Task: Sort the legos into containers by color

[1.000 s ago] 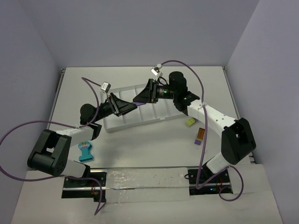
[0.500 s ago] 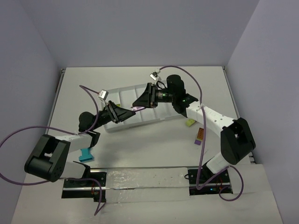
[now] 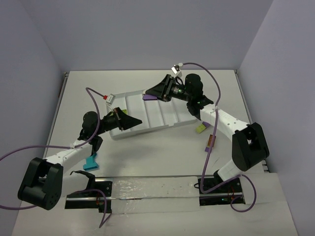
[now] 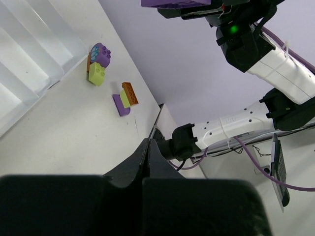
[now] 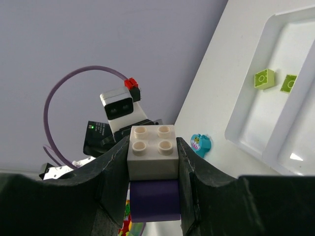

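**Two-brick stack in the right tool, with the tray beyond.** The tan brick [image 5: 152,150] is sitting on a purple brick [image 5: 153,201]. The right tool [image 5: 153,162] is grasping the pair by its side faces, one finger on each flank. In the wrist view the tan brick is lying uppermost with its studs showing, so the stack's long axis is running up the gap between the fingers.

The white tray [image 5: 234,132] is lying ahead of the tool and off to one side. Its compartments are stretching away from the tool, along a diagonal in that view. Two lime green bricks [image 5: 264,78] are resting close to the tray's end wall. Past the tray's corner, a teal piece [image 5: 201,143] is lying on the worktop [image 5: 221,73].

The left tool [image 3: 135,121] is clenched on nothing and is hovering across the tray from the right tool, which is therefore the arm placed to deliver. Because the stack is mixing two colours, the coming move is probably calling for parting it, or for choosing one compartment.
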Controlling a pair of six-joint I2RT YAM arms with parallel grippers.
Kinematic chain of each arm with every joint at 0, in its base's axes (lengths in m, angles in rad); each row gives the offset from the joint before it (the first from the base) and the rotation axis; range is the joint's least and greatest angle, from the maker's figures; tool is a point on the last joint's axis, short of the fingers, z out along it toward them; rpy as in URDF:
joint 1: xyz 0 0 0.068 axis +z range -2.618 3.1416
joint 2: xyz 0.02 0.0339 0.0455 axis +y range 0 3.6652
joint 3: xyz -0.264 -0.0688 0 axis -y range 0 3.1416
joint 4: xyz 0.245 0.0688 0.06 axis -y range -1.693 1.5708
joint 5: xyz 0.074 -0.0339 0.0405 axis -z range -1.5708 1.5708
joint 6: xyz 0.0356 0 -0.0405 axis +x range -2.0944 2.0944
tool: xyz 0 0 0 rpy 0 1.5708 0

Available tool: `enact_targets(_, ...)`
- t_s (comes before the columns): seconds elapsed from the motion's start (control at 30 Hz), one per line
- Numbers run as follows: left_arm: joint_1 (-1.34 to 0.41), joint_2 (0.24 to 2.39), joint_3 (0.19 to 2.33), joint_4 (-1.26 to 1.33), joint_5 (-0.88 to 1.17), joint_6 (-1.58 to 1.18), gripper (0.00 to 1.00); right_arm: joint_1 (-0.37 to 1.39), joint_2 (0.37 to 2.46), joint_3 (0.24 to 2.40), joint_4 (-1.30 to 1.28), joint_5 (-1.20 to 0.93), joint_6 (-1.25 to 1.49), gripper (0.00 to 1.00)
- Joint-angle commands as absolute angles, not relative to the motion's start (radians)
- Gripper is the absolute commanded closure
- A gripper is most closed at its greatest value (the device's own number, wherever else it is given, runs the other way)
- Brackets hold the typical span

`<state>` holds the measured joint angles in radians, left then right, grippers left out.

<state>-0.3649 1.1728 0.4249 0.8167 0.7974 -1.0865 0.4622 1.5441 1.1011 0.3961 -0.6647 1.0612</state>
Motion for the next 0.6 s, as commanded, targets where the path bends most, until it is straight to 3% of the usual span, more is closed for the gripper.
enact_targets(0.0,-0.362,1.167,0.518,0.794,0.800,-1.093,0.86,0.469,1.526,1.115,0.433,-0.664,1.026,1.00)
enact_targets(0.07,-0.362,1.166,0.555,0.778,0.807,-1.099,0.68,0.468,1.505,1.100,0.414,-0.663,1.000,1.00)
enact_targets(0.13,-0.361,1.159,0.587,0.770,0.825,-1.104,0.17,0.468,1.486,1.088,0.393,-0.666,0.970,1.00)
enact_targets(0.17,-0.360,1.156,0.606,0.764,0.838,-1.105,0.01,0.468,1.475,1.081,0.380,-0.672,0.953,1.00)
enact_targets(0.4,-0.359,1.225,0.644,0.915,0.856,-1.209,0.01,0.475,1.459,1.057,0.425,-0.733,0.960,1.00)
enact_targets(0.57,-0.359,1.352,0.643,1.145,0.871,-1.323,0.09,0.484,1.456,1.060,0.457,-0.769,0.975,1.00)
